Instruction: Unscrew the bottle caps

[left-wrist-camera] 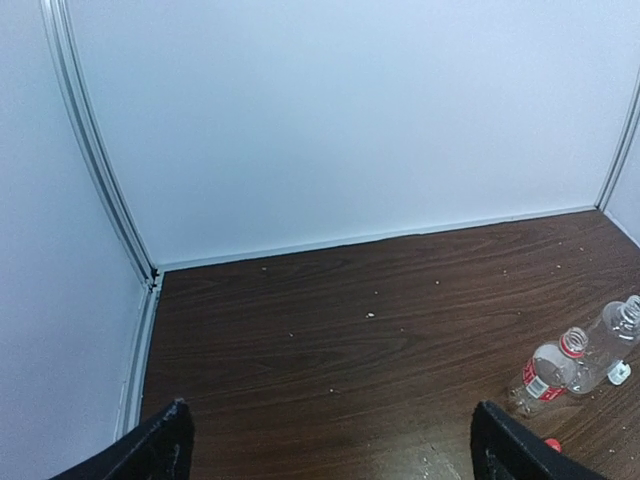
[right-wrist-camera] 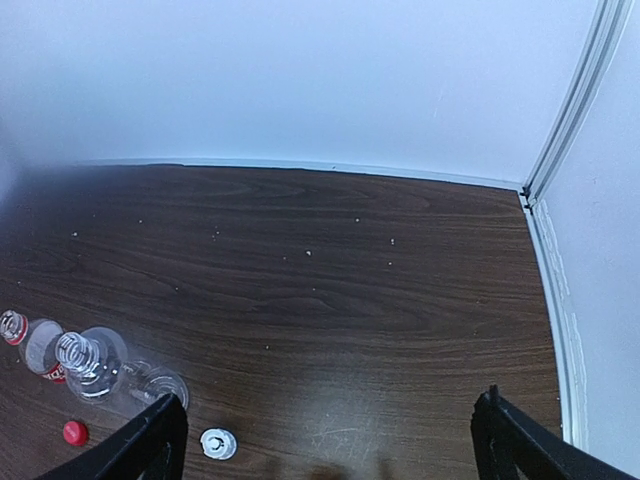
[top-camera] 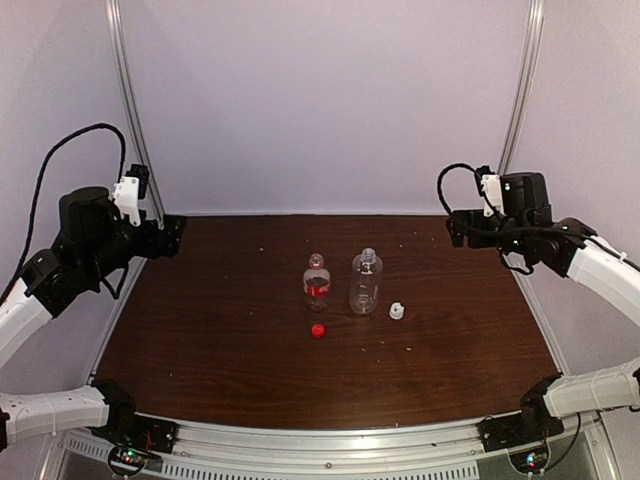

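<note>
Red cap (top-camera: 318,331) lies before small bottle (top-camera: 317,283), white cap (top-camera: 397,311) beside taller bottle (top-camera: 366,283)

No text, brand, number or sign is legible to you in any of the 3 views. You will find 1 label only: the red band (top-camera: 317,290) around the small bottle (top-camera: 317,274); its print is too small and blurred to read.
</note>
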`<act>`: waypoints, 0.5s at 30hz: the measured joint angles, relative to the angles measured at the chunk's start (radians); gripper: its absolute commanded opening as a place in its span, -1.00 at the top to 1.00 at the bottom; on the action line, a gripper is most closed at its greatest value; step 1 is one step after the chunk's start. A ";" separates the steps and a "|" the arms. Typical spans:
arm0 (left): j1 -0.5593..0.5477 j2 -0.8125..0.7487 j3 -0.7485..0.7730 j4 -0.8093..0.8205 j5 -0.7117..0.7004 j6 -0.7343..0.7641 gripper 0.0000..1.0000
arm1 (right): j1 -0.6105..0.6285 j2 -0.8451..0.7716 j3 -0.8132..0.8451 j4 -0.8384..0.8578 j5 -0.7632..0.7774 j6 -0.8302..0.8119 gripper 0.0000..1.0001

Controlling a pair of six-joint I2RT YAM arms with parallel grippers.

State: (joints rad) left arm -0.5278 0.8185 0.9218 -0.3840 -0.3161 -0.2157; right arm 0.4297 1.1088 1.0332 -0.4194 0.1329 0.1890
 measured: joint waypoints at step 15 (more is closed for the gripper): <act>0.009 -0.234 -0.161 0.034 0.047 0.102 -0.95 | 0.000 -0.162 -0.039 -0.023 0.000 -0.037 -1.00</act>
State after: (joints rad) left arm -0.5190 0.5842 0.7609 -0.3504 -0.2687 -0.1135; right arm 0.4294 0.9470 0.9947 -0.4423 0.1333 0.1516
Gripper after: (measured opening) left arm 0.976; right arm 0.997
